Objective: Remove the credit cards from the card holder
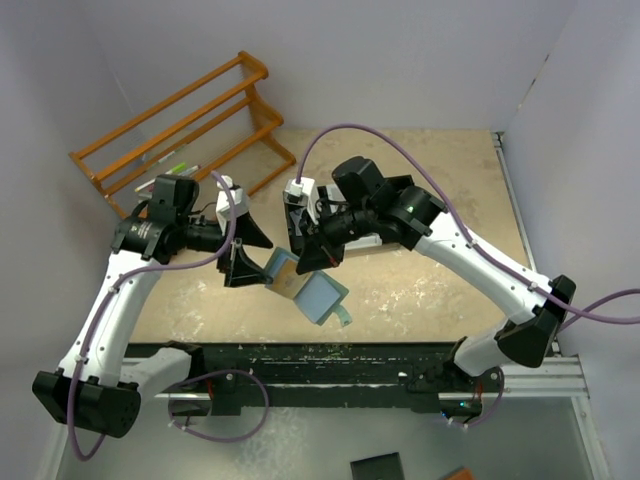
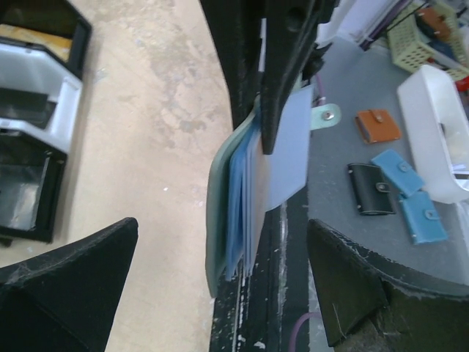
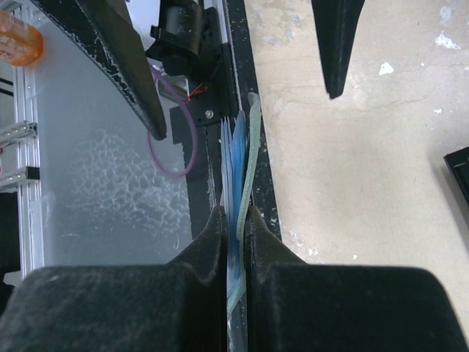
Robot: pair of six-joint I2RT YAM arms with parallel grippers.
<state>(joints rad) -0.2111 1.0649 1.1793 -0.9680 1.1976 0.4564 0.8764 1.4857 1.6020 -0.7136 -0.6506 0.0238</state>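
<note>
Here, right gripper (image 3: pixel 234 220) pinches the card holder (image 1: pixel 320 296) aloft; left gripper (image 1: pixel 245 250) gapes wide, empty, beside it.

Right claw (image 3: pixel 234 220) pinches the card holder (image 3: pixel 236 158), seemingly edge-on.

From the card holder (image 1: pixel 322 297), open table (image 1: pixel 440 290) runs toward three o'clock; the wooden rack (image 1: pixel 180 130) blocks eleven, the left gripper (image 1: pixel 262 260) crowds ten.

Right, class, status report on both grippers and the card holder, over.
Right gripper shut on card holder, held over table. Left gripper open, facing its leaves. Holder's edge between left fingers.
</note>
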